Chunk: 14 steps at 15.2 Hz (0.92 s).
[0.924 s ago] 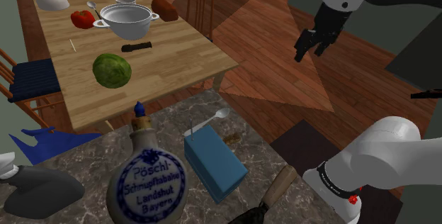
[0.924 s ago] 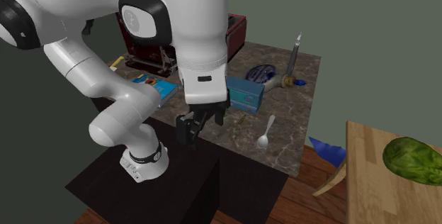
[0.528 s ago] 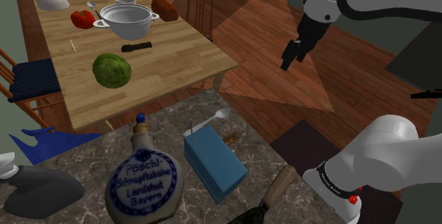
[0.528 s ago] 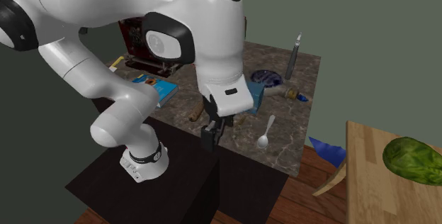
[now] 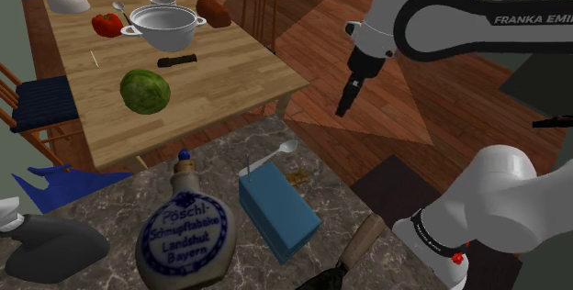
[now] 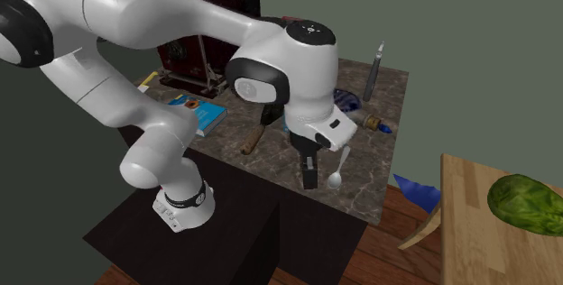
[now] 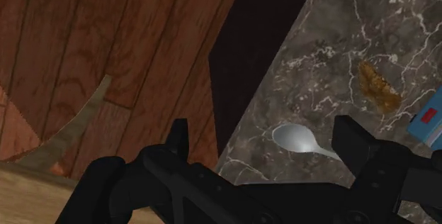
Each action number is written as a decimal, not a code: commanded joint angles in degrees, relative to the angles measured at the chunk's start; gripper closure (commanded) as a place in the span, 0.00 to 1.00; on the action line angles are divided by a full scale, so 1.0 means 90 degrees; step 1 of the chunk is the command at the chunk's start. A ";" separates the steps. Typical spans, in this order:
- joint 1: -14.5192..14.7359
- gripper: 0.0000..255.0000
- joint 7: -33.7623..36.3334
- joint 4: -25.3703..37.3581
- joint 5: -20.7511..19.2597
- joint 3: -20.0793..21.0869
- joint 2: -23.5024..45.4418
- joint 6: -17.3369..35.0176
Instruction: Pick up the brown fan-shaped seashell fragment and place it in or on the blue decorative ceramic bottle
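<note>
Claw (image 7: 263,132), open and empty, is swinging to the shoulder view's left, nearing the shell fragment (image 7: 379,88) on tabletop (image 7: 326,31).

The countertop (image 7: 319,52) is dark brown-grey marble threaded with thin white veins. The seashell fragment (image 7: 379,88) is mottled orange-brown. The bottle (image 5: 188,242) is grey, printed with blue lettering inside blue rings, and has a blue-tipped stopper. The box (image 5: 275,210) is blue with a red mark, and the spoon (image 7: 297,139) is silver-grey. The gripper (image 7: 262,127) is all black.
</note>
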 commanded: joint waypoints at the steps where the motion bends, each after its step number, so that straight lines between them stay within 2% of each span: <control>1: 0.0315 0.00 -0.0512 -0.0185 0.0159 -0.0009 0.0136 0.0336; 14: 0.2359 0.00 -0.3953 -0.0961 0.1319 -0.0055 0.1091 0.1958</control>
